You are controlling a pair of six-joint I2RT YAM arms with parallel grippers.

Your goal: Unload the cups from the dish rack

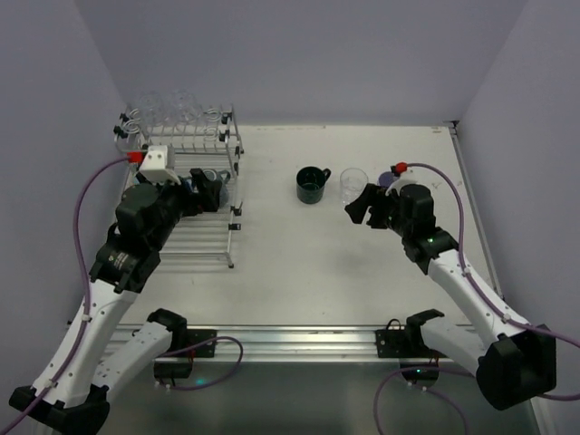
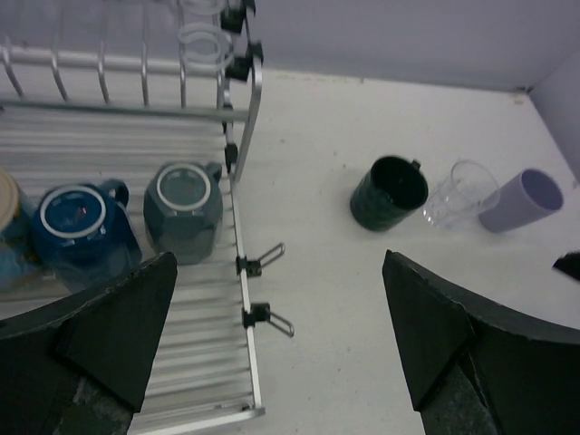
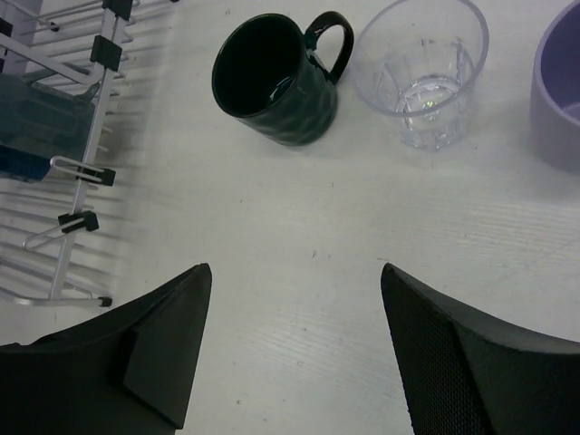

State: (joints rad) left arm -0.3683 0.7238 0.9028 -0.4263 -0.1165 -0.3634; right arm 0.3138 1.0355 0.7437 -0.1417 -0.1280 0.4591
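**Dish rack** (image 1: 195, 237): two-tier wire frame, stiff. Stands at 9 to 10 o'clock on the table (image 1: 299, 272) in the top view, long axis running 12 to 6.

**Left gripper** (image 1: 207, 190): jaws spread wide and empty. Hovers over the lower tier, above two mugs.

**Right gripper** (image 1: 362, 207): jaws apart, nothing between them. Sits at 6 o'clock of the cups on the table.

**Blue mug** (image 2: 80, 227), **grey mug** (image 2: 184, 208): side by side on the lower tier, upside down, bases up, axes vertical. Handles point toward 1 o'clock in the left wrist view. Probably glazed ceramic: rigid, slick, fairly heavy, liable to chip. Rims out of reach, so best pinched across the body.

**Dark green mug** (image 1: 312, 185): on the table near 12 o'clock, upright, mouth up, handle at 1 o'clock.

**Lavender cup** (image 2: 526, 198): at 3 o'clock of the glass, mouth up as far as can be told. Looks light.

**Glass tumbler** (image 3: 421, 68): upright between green mug and lavender cup. Fragile and slippery; calls for a gentle pinch on the wall.

**Tumblers** (image 1: 172, 109): clear, on the upper tier. Count and facing unclear.
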